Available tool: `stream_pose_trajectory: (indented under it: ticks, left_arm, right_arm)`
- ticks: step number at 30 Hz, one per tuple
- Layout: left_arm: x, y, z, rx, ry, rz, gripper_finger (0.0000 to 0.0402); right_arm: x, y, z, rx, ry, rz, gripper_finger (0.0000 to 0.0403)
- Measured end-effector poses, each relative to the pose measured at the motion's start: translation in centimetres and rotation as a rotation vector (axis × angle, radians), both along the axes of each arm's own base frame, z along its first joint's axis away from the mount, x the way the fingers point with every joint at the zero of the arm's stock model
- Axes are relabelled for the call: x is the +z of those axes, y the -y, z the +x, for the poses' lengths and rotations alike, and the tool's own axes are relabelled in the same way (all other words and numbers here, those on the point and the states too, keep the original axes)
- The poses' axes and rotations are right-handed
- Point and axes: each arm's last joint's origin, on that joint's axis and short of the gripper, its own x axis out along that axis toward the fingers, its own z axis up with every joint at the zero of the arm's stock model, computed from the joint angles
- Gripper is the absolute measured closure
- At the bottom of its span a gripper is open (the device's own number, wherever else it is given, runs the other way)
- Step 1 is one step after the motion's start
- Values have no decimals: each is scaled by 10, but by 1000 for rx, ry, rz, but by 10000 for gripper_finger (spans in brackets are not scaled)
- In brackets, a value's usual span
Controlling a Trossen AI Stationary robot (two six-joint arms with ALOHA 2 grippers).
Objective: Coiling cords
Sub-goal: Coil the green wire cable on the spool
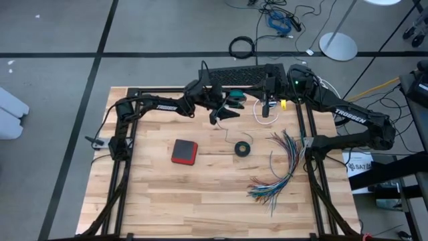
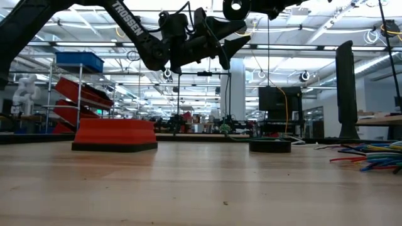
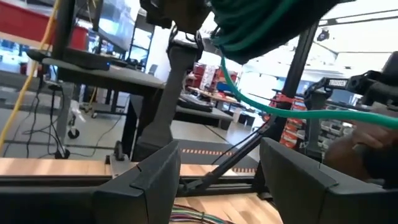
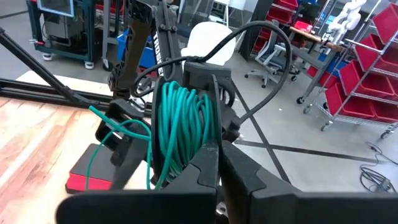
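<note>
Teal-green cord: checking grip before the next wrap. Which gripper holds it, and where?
The right gripper, shut, pinches the rim of the black spool the teal-green cord is wound on; left gripper open, empty.

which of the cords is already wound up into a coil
The teal-green cord: it is wound on a spool pinched by its rim in the right end effector. The white cord lies loose on the table's far edge.

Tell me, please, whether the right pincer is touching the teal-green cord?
Touching: the right wrist view shows the right pincer shut with its fingers closed on the spool's rim, beside the wound teal-green cord, no gap between them.
</note>
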Motion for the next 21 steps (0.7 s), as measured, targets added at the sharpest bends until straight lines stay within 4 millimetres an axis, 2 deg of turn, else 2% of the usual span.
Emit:
stream_pose_trajectory:
  ticks: [8,21]
  left_arm:
    - [8,-5,-5,15,65,-12,174]
    - [15,-30,-22,58,56,-35,174]
  right_arm:
    - [-2,0,0,0,-16,14,403]
    - [-4,0,-2,-24,-42,24,403]
